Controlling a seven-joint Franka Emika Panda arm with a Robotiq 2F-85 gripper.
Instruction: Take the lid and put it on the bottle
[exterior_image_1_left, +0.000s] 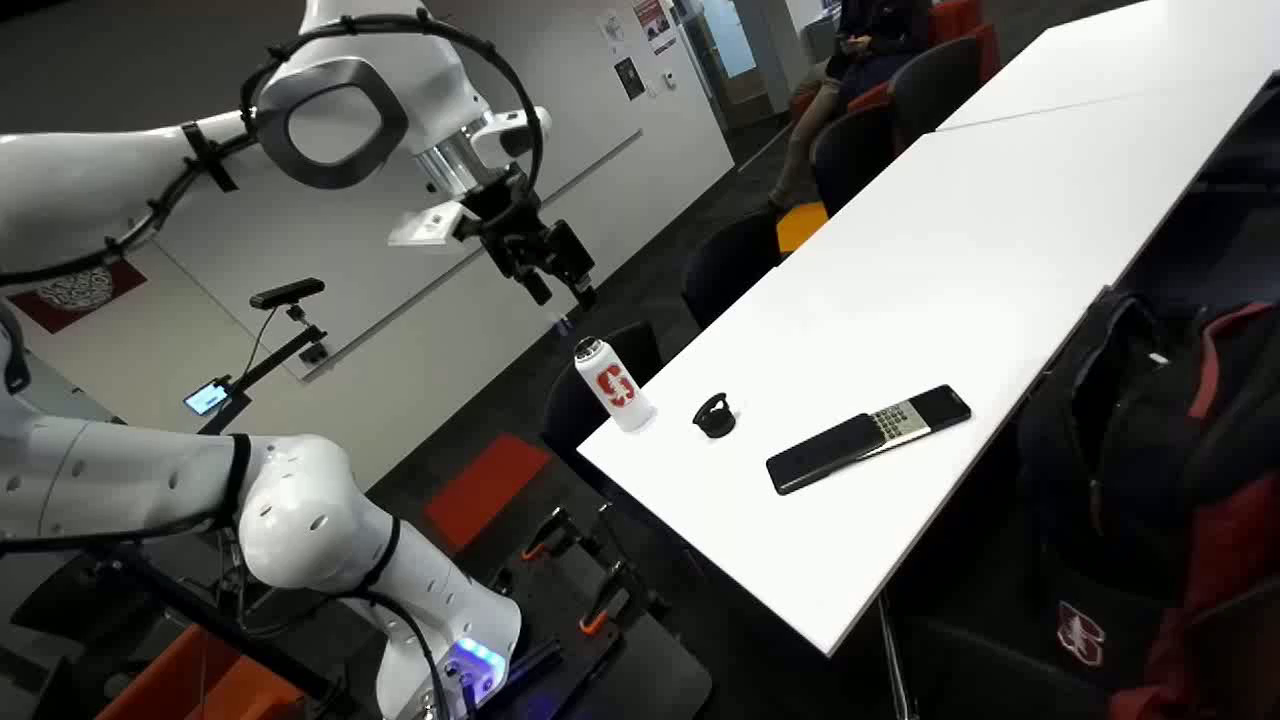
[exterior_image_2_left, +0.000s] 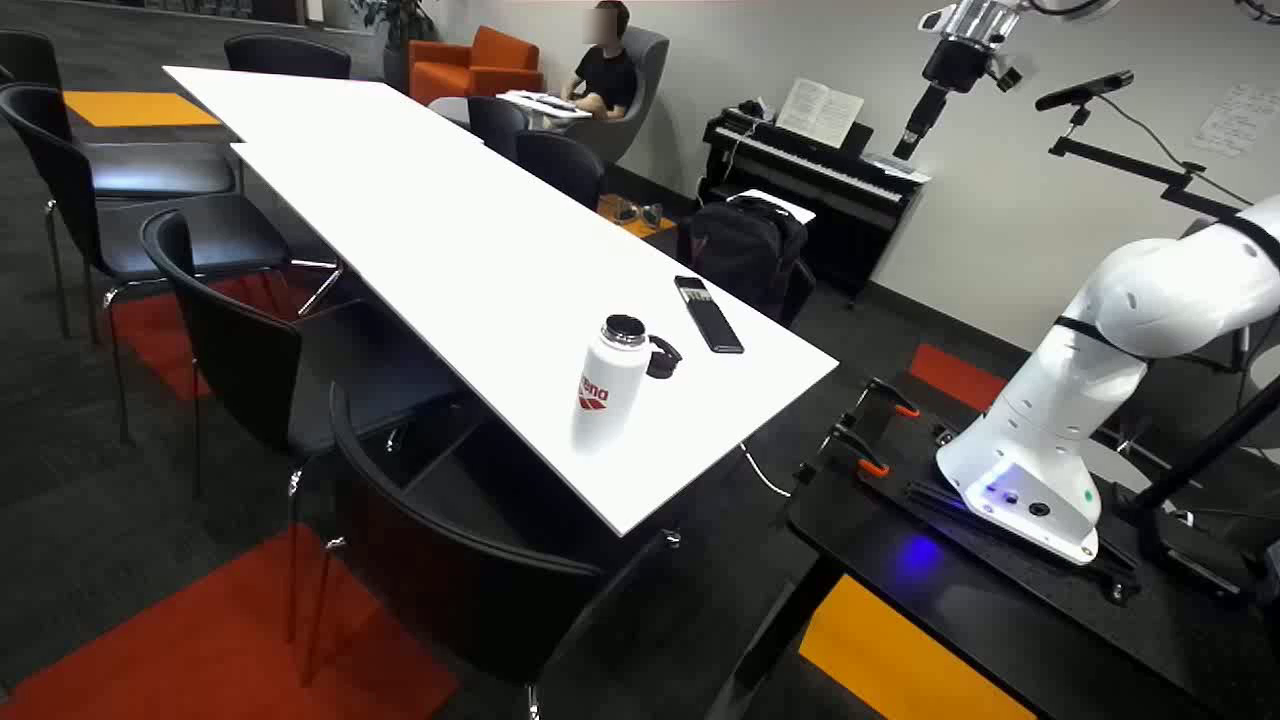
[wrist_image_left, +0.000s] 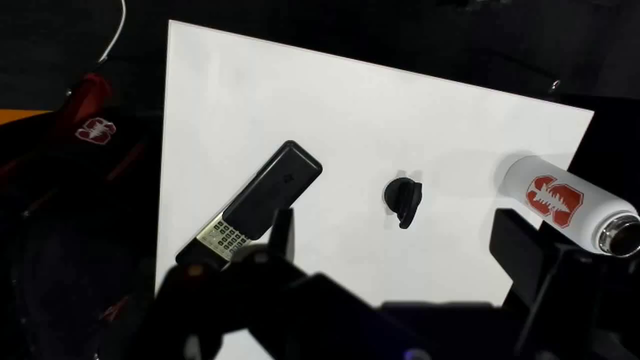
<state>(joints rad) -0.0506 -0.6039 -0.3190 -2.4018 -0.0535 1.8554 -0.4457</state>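
Observation:
The black lid (exterior_image_1_left: 716, 420) with a raised loop lies on the white table and also shows in an exterior view (exterior_image_2_left: 662, 358). The white bottle (exterior_image_1_left: 614, 388) with a red logo stands upright and uncapped near the table's corner; it also shows in an exterior view (exterior_image_2_left: 610, 385). My gripper (exterior_image_1_left: 564, 292) is open and empty, high above the table end; it also shows in an exterior view (exterior_image_2_left: 908, 142). In the wrist view the lid (wrist_image_left: 401, 197) appears between the spread fingers (wrist_image_left: 395, 237), well below them. The bottle (wrist_image_left: 552, 200) appears beyond the right finger, which partly overlaps it.
A long black remote-like bar (exterior_image_1_left: 830, 450) with a keypad lies on the table (exterior_image_1_left: 960, 240), beside the lid. A dark backpack (exterior_image_2_left: 745, 240) is at the table's side. Chairs (exterior_image_2_left: 230, 290) line the opposite side. The bottle stands taller than the lid.

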